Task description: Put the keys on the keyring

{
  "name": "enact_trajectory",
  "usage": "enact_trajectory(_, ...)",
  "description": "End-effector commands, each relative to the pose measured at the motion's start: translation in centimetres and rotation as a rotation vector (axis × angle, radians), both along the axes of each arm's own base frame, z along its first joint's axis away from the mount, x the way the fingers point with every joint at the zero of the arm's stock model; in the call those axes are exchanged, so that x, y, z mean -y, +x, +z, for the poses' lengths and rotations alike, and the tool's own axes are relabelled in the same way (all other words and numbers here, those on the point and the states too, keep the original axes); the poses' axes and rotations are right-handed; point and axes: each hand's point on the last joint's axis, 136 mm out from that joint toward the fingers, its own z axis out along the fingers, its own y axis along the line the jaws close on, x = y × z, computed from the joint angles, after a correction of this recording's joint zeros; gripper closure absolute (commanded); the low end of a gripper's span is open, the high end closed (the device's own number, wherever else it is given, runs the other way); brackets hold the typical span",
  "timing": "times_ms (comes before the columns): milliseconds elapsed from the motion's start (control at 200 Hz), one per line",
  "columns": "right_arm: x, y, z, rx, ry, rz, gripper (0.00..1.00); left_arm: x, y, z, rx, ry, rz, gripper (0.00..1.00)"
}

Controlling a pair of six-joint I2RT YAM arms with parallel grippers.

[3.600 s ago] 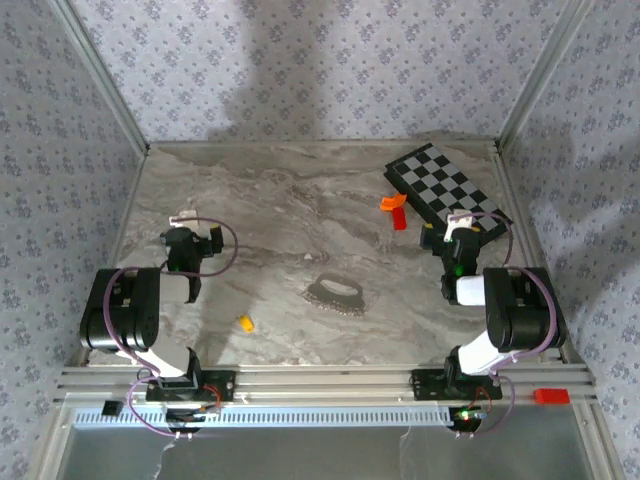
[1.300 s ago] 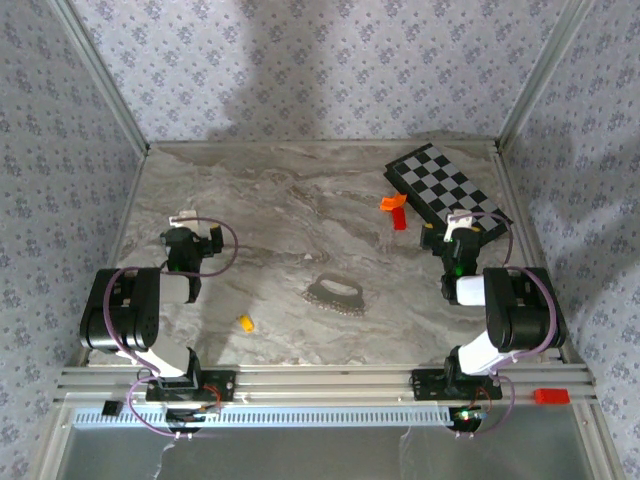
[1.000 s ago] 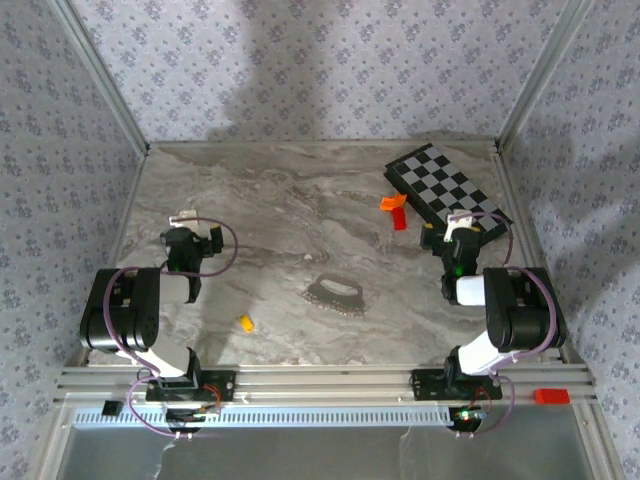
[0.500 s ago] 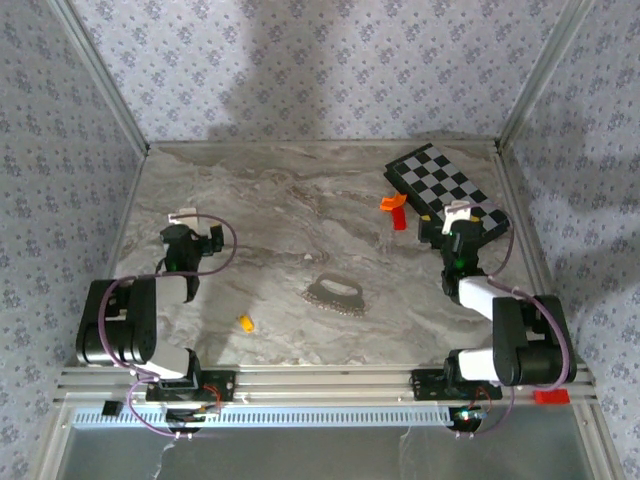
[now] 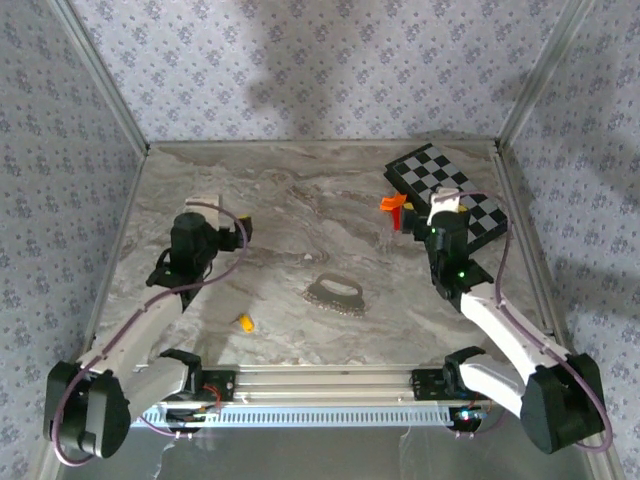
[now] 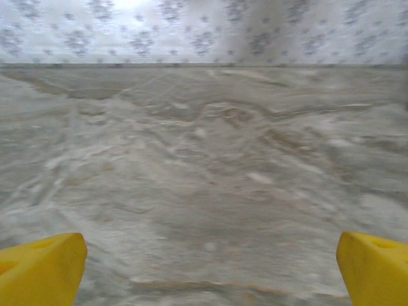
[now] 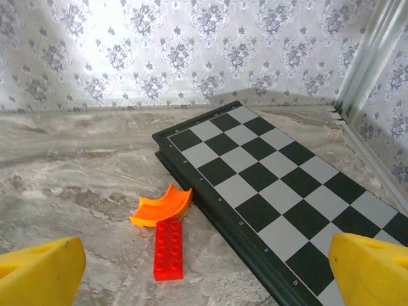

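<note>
Yellow key [image 5: 245, 322]: lies flat on the marble table [image 5: 280, 190], nearer the arm bases than the keyring and to its left, clearly apart from it; it has not moved.
Keyring [image 5: 336, 294]: silvery loop with its chain bunched under it, mid-table, untouched and in the same spot as a second ago.
Left gripper [image 5: 205, 207]: left of the keyring and a little beyond it. Its arm, folded over its base a second ago, is now stretched out forward. Jaws spread wide with nothing between them; in the wrist view its yellow pads [image 6: 41, 268] sit at the two lower corners over bare marble.
Right gripper [image 5: 443, 207]: right of the keyring and beyond it, its arm unfolded in the same way. Jaws wide apart and empty; the wrist view looks past its pads [image 7: 38, 271].
Orange block [image 5: 392, 203]: beyond the keyring to the right, touching the red block [image 5: 400, 220], just ahead of the right gripper.
Chessboard [image 5: 455, 190]: farthest right of the keyring, just beside the blocks.
Change: both arms leave rest and reach out; no object is disturbed.
Meaning: probably the opening approach. Both grippers face away from the key and keyring, so each must swing back toward them before any pickup.
</note>
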Motion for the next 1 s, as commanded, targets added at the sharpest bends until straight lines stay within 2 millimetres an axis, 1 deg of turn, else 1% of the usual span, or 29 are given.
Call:
enact_trajectory(0, -1.4, -2.3, -3.1, -0.221, 0.063, 0.050, 0.00, 3.9, -3.4, -1.9, -0.224, -0.092, -0.134, 0.00)
enact_trajectory(80, -4.4, -3.3, -4.0, -0.287, 0.083, 0.195, 0.00, 7.2, -5.3, -1.8, -0.284, -0.150, -0.291, 0.00)
enact_trajectory(120, -5.4, -3.8, -4.4, -0.314, 0.086, 0.244, 0.01, 8.5, -6.3, -1.7, -0.307, -0.185, -0.364, 0.00)
enact_trajectory(175, -7.3, -4.7, -5.0, -0.354, 0.104, 0.347, 0.01, 10.0, -7.6, -1.6, -0.335, -0.220, -0.448, 0.00)
enact_trajectory(245, -9.1, -5.8, -5.5, -0.396, 0.139, 0.444, 0.01, 11.1, -8.6, -1.7, -0.371, -0.255, -0.515, 0.00)
enact_trajectory(290, -9.8, -6.4, -5.6, -0.413, 0.162, 0.486, 0.00, 11.6, -9.0, -2.0, -0.401, -0.276, -0.537, 0.00)
enact_trajectory(350, -11.4, -7.5, -5.7, -0.433, 0.198, 0.559, 0.00, 12.0, -9.3, -2.6, -0.435, -0.297, -0.545, 0.00)
enact_trajectory(435, -12.8, -8.8, -6.0, -0.451, 0.209, 0.615, 0.01, 12.4, -9.5, -3.4, -0.478, -0.315, -0.548, 0.01)
enact_trajectory(550, -14.2, -10.2, -6.8, -0.484, 0.216, 0.662, 0.01, 12.9, -9.7, -4.9, -0.549, -0.307, -0.547, 0.02)
enact_trajectory(645, -15.2, -11.3, -7.3, -0.502, 0.222, 0.702, 0.01, 13.5, -10.1, -6.3, -0.601, -0.290, -0.550, 0.07)
enact_trajectory(710, -15.6, -12.0, -7.5, -0.511, 0.217, 0.723, 0.01, 13.7, -10.2, -7.1, -0.614, -0.272, -0.541, 0.13)
enact_trajectory(870, -16.1, -13.1, -8.1, -0.522, 0.195, 0.750, 0.01, 13.8, -9.5, -9.2, -0.641, -0.235, -0.499, 0.28)
enact_trajectory(995, -16.0, -13.4, -8.9, -0.534, 0.174, 0.743, 0.00, 14.0, -8.9, -10.6, -0.658, -0.229, -0.472, 0.33)
